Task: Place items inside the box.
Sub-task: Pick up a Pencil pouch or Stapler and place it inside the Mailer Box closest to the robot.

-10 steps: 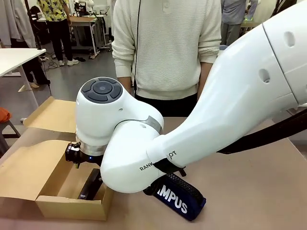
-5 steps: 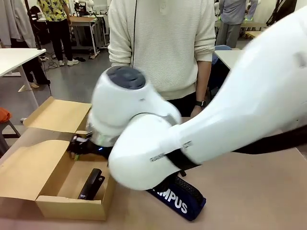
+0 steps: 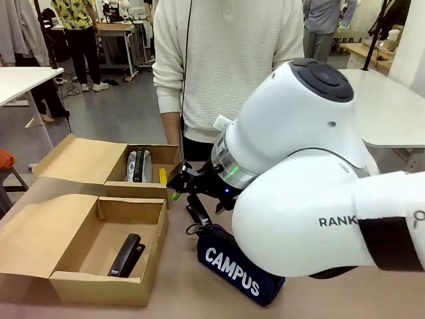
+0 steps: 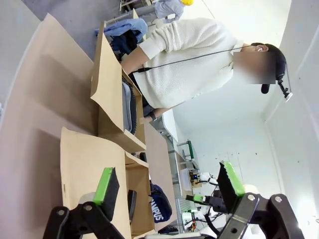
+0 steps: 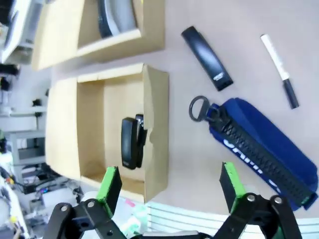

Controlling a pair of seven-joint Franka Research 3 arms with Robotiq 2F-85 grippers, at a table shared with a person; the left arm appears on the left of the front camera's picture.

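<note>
Two green-padded fingers of the right end effector [image 5: 169,184] stand spread wide, and we see nothing between them. It hangs over the box's [image 5: 157,124] side wall, with one black stapler [image 5: 132,142] inside. Its wrist view adds a second stapler [image 5: 207,59], marker pen [image 5: 279,69] and pencil case [image 5: 264,149] lying apart on open tabletop [image 5: 239,20]. We find the left end effector [image 4: 168,181] spread too, empty.

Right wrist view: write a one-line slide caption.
Open right gripper near box holding one stapler; pencil case and marker outside.
</note>
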